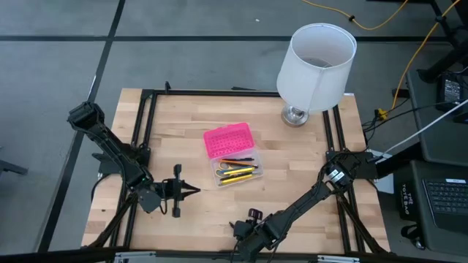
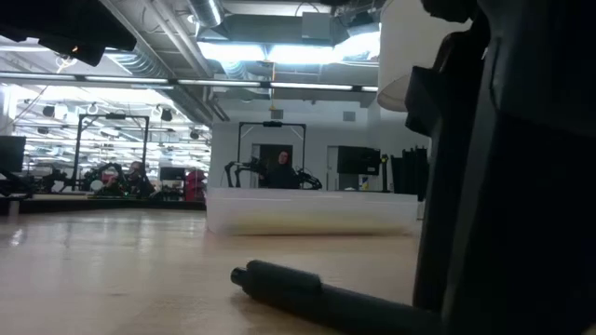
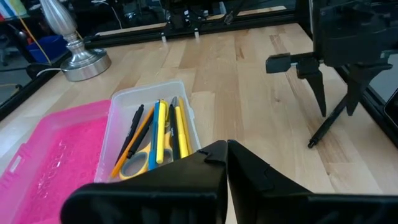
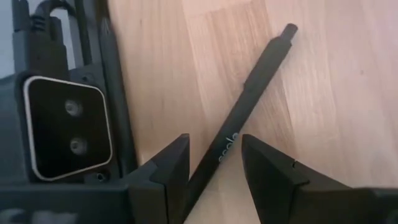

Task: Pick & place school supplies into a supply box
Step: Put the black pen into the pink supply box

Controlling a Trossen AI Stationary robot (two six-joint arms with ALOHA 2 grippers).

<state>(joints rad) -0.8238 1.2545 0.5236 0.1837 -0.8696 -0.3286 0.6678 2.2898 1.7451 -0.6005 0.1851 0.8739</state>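
Two dark arms work over a pale wooden worktop [image 1: 183, 124] edged by black frame bars [image 1: 142, 120]. Near the middle of the worktop lies the supply box [image 1: 235, 169], its clear base open upward and its pink lid [image 1: 229, 140] folded flat beside it on the far side. Inside the base lie several school supplies side by side: yellow pencils [image 3: 163, 127], a black pen [image 3: 133, 127], an orange one, a blue one, and yellow-handled scissors [image 3: 134, 167] at one end. One further item remains outside the box: a black pen [image 4: 245, 112] lying flat on the bare wood at the near edge of the worktop, seen in the low view as a dark rod [image 2: 298, 288] in front of the box. The right hand [image 4: 214, 165] is positioned over this pen with its two fingers set apart, one on each side of the barrel; the gap on either side shows that the pen is straddled but not gripped. The left hand [image 1: 191, 191] sits at the near left, well apart from the box, its fingers pressed together and carrying nothing. A white lampshade [image 1: 316, 67] on a metal base [image 1: 295, 115] stands at the far right corner.
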